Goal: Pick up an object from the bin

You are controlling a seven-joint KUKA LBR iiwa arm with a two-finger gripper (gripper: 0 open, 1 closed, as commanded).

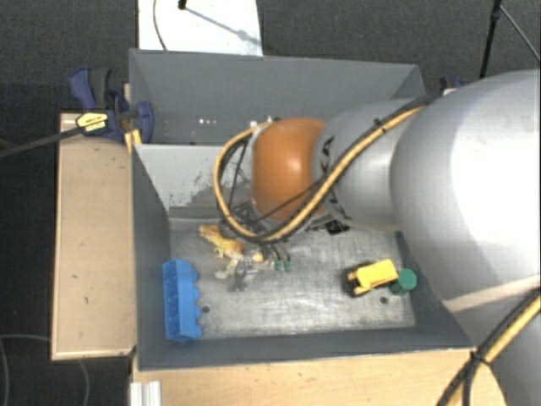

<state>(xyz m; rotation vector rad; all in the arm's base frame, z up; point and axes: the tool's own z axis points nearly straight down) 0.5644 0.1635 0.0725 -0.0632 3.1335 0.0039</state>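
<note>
My gripper [243, 272] comes down from under the orange wrist cover to the bin floor, left of the middle. A tan-yellow toy figure [218, 240] lies right beside it, to its upper left, partly hidden by the cables. A small green piece [284, 266] sits just to the gripper's right. Whether anything is in its grasp is hidden.
A blue ridged block [181, 300] lies along the bin's left wall, near the front. At the right stand a yellow toy vehicle [370, 277] and a green round piece [407, 281]. The arm covers the bin's back right.
</note>
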